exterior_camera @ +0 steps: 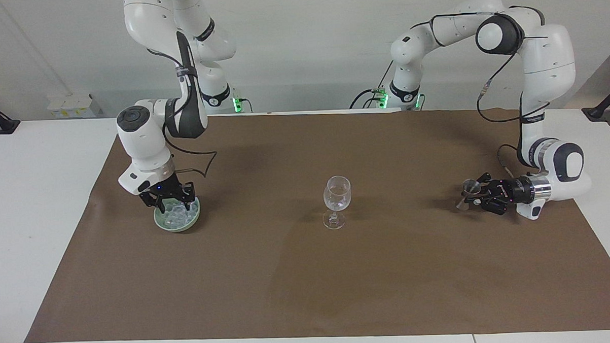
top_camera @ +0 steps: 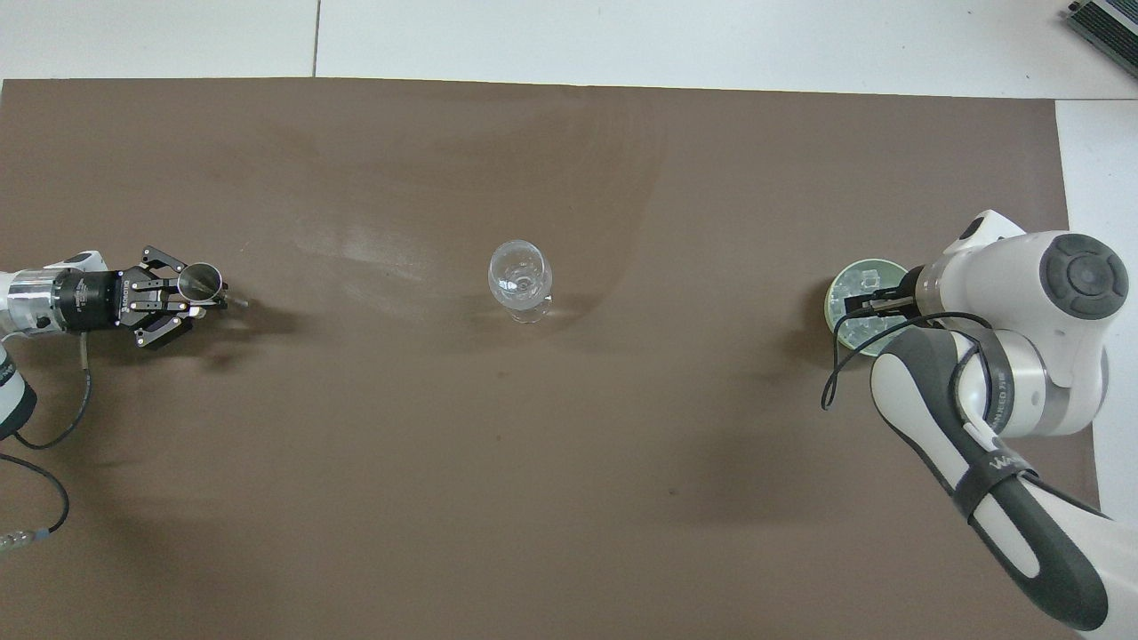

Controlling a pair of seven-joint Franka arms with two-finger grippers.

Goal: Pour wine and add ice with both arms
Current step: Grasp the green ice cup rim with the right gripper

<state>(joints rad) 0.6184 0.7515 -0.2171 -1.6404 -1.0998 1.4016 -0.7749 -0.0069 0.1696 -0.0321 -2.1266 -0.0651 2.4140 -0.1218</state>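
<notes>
Glass (exterior_camera: 337, 196), bowl (exterior_camera: 177, 224), jigger (exterior_camera: 469, 190): one each

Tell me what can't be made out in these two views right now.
- Overhead view: the right arm's wrist hides the right gripper and part of the green bowl.
- Facing view: whether it grips any ice; too small.
- Both views: whether the metal jigger in the left gripper holds liquid.

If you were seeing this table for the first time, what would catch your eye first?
A clear stemmed wine glass stands alone mid-mat. At the right arm's end, the right gripper dips into a pale green bowl of glassy ice chunks. At the other end, the left gripper holds a small steel jigger.
</notes>
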